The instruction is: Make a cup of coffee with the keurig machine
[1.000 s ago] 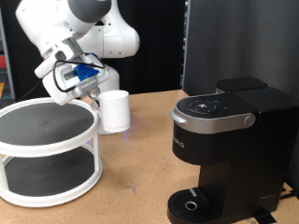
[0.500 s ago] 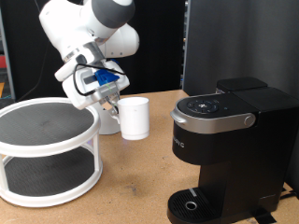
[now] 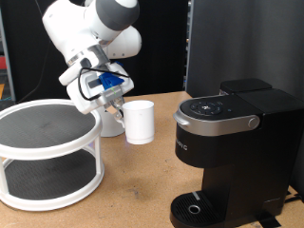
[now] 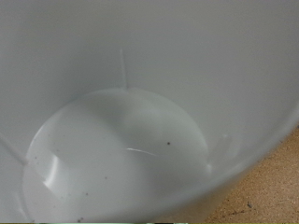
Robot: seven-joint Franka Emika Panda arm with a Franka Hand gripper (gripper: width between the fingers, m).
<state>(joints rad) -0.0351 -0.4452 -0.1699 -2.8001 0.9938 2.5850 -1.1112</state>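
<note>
- Since a second ago the cup (image 3: 140,122) and my gripper (image 3: 116,111) have travelled together from beside the two-tier white rack (image 3: 47,152) toward the exterior view's right, and over the last half second they have barely shifted.
- My gripper sits at the side of the cup that faces the exterior view's left, right up against its wall where a handle would be; my fingers are hidden there, so I cannot tell how wide my jaws stand or whether they truly clamp it.
- Seen from the exterior view, the cup sits between the rack and the keurig machine (image 3: 233,152), well apart from the machine and nowhere near its round drip base (image 3: 195,207); I cannot tell whether its foot touches the wooden table (image 3: 142,180) or hangs just above.
- It stands upright, long axis vertical, mouth open to the top.
- My wrist view looks straight down into it: a bare white interior (image 4: 121,154), dry, with a few dark specks on the bottom.
- Risk, as I judge it: a hold on one side only leaves the cup free to swing or tip if my grip is shallow.
- Another risk: a low carry could catch its foot on the table or knock it into the machine's front.
</note>
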